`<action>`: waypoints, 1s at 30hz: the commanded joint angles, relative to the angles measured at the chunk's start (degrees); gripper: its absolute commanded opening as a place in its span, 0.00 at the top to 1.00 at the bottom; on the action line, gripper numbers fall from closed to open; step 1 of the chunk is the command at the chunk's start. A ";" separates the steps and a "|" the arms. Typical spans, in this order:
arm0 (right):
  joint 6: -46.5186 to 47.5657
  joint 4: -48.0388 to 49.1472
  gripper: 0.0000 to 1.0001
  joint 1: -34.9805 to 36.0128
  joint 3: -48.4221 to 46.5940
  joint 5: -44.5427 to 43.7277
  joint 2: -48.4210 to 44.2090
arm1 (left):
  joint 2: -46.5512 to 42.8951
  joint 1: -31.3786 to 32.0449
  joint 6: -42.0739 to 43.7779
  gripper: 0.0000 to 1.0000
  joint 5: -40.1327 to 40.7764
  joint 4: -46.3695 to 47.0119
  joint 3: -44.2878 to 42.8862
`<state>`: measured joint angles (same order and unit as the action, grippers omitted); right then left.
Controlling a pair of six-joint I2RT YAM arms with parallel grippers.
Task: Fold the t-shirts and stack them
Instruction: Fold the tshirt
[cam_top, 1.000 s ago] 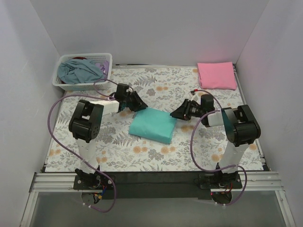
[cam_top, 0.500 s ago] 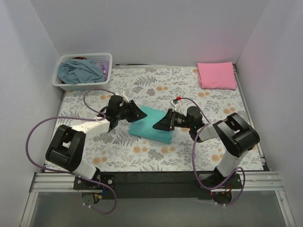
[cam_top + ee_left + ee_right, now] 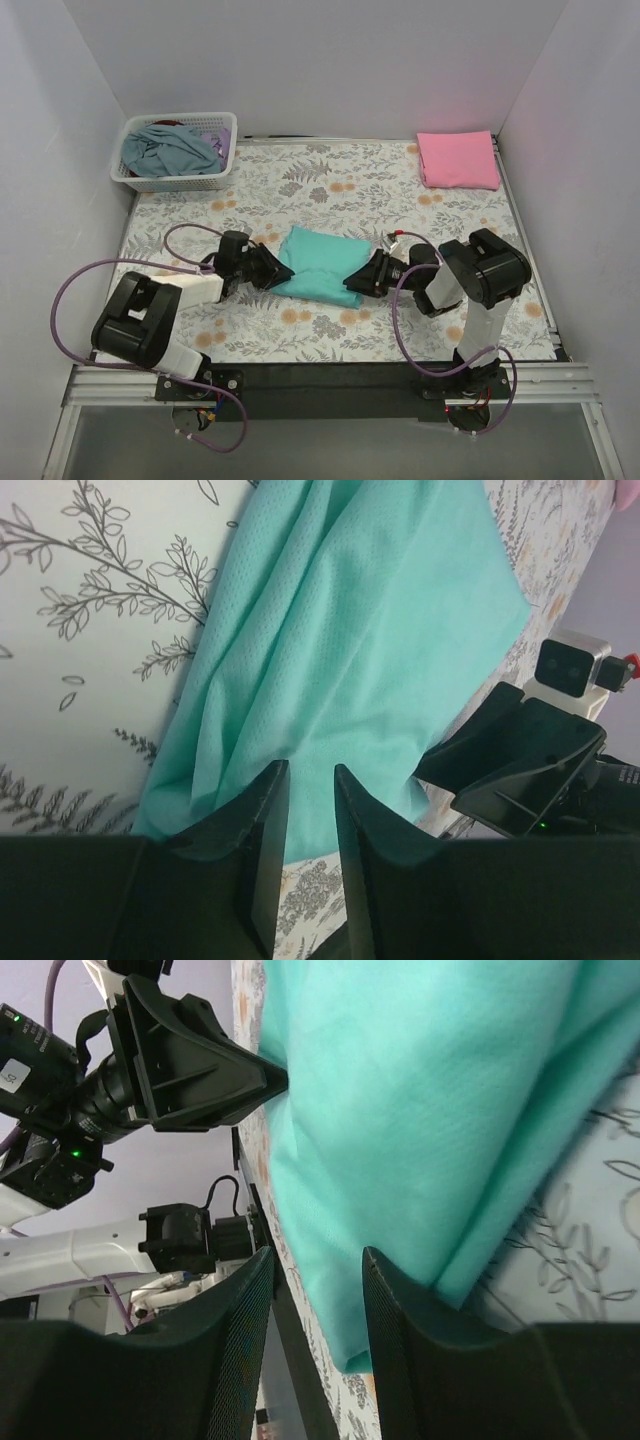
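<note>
The teal-green t-shirt lies folded in the middle of the floral table, with a few creases on top. My left gripper is low at its left edge, and its jaws stand a little apart with the shirt's edge showing between them. My right gripper is low at the shirt's right edge. It is open, and the shirt's near corner shows in its gap. The pink t-shirt lies folded at the far right corner. Each wrist view shows the other gripper across the shirt.
A white lattice basket with blue-grey cloth stands at the far left corner. White walls close in the table on three sides. Purple cables loop beside both arms. The table's dark front rail runs along the near edge.
Both arms have swung toward me, from the shirt's far corners to its left and right edges at table height. The teal shirt has shifted slightly.
</note>
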<state>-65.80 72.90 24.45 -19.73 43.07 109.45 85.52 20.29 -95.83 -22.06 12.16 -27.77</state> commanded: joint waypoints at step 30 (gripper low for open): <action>-1.35 -14.28 0.53 18.36 -14.91 -9.68 1.50 | -28.74 -0.26 4.51 0.64 16.70 -20.34 -1.76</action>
<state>-68.20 60.71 43.44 -36.84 34.37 114.59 56.95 20.14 -92.33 -6.44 -7.22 -27.59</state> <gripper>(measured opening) 0.468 0.362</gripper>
